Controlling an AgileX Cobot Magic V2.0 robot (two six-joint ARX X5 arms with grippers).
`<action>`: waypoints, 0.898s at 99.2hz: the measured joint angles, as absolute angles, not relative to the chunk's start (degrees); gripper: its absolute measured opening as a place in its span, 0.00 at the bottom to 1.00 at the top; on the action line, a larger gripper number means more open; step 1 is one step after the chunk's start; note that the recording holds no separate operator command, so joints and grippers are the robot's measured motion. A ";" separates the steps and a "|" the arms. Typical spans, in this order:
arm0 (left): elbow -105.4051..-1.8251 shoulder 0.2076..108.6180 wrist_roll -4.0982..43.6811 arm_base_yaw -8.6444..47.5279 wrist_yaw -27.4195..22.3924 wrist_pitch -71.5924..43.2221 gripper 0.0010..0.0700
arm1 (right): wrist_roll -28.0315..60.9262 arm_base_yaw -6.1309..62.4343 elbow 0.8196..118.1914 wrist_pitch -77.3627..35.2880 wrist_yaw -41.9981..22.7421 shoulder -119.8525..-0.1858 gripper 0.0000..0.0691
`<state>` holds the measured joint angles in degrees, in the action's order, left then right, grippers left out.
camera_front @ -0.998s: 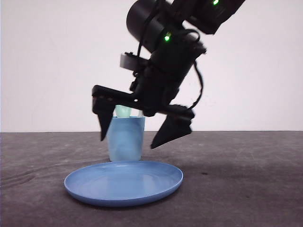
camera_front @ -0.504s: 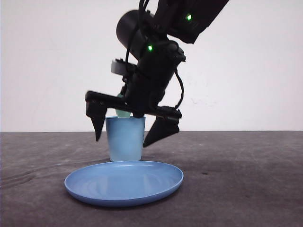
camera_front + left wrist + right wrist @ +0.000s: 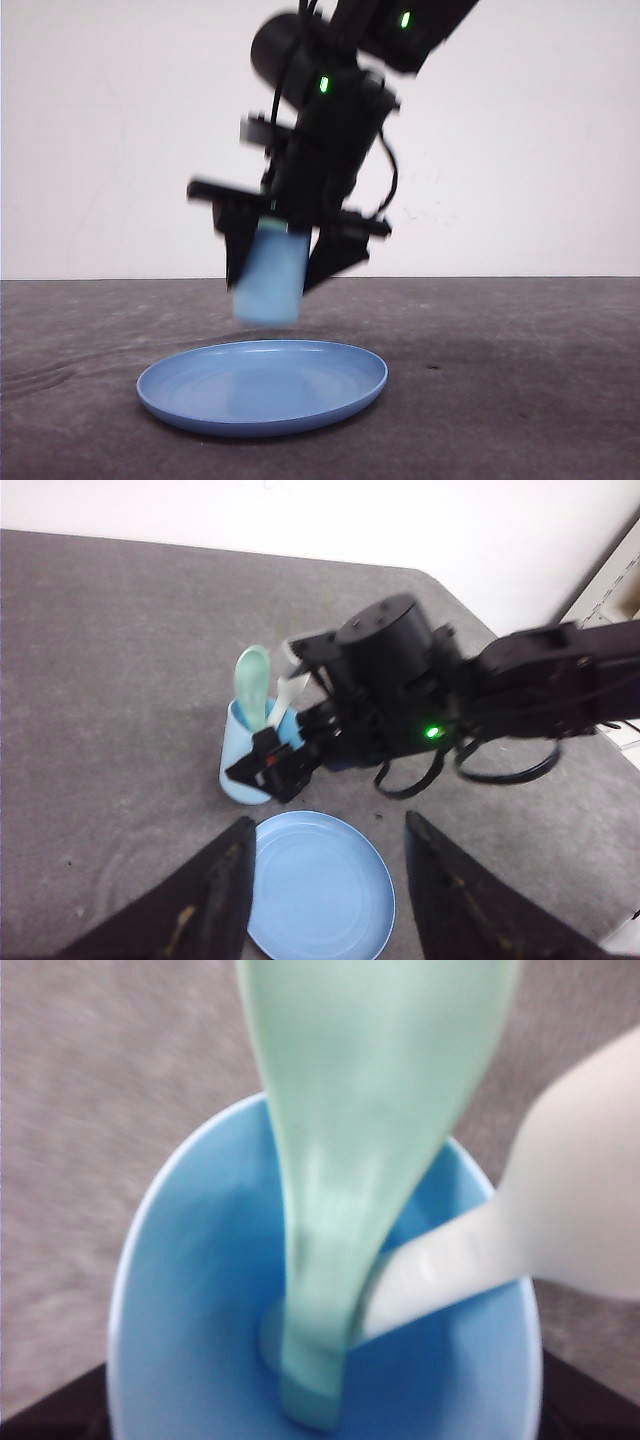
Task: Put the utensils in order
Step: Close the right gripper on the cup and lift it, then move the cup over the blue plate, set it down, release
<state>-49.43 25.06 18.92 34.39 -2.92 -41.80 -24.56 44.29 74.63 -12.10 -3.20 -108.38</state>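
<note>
Grey table [image 3: 520, 400], spoon [image 3: 251, 685] upright in cup [image 3: 240, 770]

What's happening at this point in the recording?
The right gripper is closed around the light blue cup and holds it off the table, just above and behind the round blue plate. The mint-green spoon and the white fork already stand inside the cup. The left gripper is open and holds nothing, above the plate.
</note>
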 joint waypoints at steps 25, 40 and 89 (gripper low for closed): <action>-49.43 25.04 18.92 34.39 -2.92 -41.87 0.39 | -19.90 46.15 75.29 -23.03 -1.58 -91.18 0.58; -49.43 25.04 18.90 34.39 -2.92 -42.09 0.39 | -17.43 48.45 75.29 -31.09 -1.85 -85.12 0.58; -49.43 25.06 18.90 34.39 -2.92 -43.09 0.39 | -17.39 55.72 58.74 -22.50 -6.87 -84.29 0.58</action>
<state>-49.43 25.06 18.90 34.39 -2.92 -43.09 -17.39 55.72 58.74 -22.50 -6.87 -84.29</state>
